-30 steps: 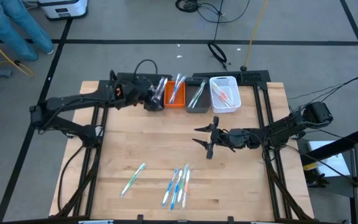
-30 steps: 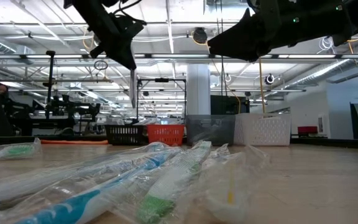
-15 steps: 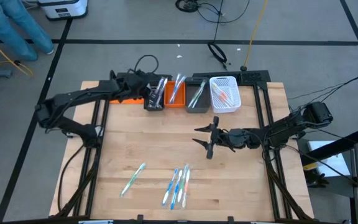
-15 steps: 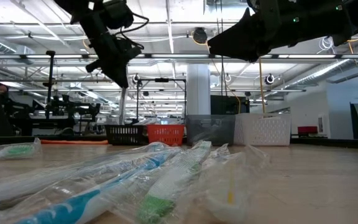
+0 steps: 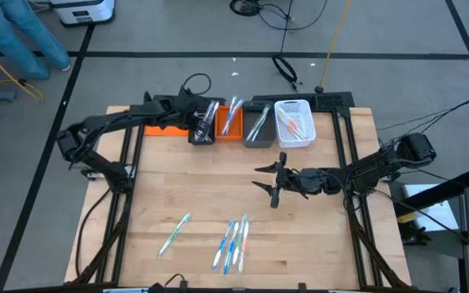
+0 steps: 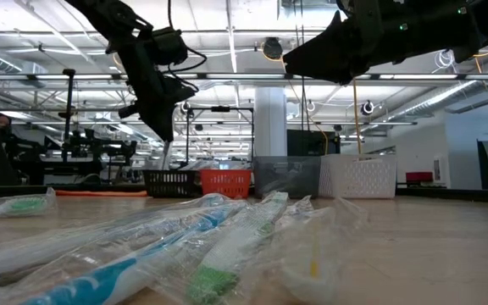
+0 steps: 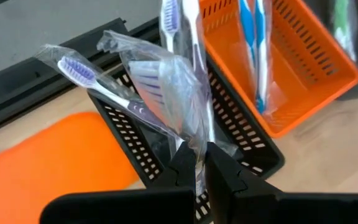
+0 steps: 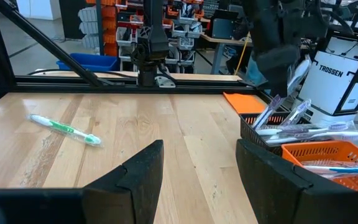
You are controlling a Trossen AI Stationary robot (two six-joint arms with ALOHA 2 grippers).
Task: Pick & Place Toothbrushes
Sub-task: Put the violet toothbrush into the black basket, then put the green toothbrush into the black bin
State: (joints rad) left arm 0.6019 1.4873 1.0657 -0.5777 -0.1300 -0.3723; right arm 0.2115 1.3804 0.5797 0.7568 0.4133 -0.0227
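Over the black bin [image 5: 202, 130], left gripper [image 7: 199, 163] pinches toothbrush [image 7: 188, 74].

Four bins stand in a row along the upper edge of the bench [image 5: 177, 187], seen from above: the black bin [image 5: 203, 129] leftmost, then the orange bin [image 5: 230, 124], the grey bin [image 5: 258, 129] and the white basket [image 5: 294, 124] rightmost. Toothbrushes stand in each (several leaning over the rims). The left claw [image 5: 202, 122] sits over the black bin, pinched on a wrapped toothbrush [image 7: 188, 93] that reaches into it. The right claw [image 5: 269, 182] hangs right of centre, below the bins, fingers apart. At lower centre lies a cluster of toothbrushes [image 5: 233, 242], with a single toothbrush [image 5: 173, 234] to its left.
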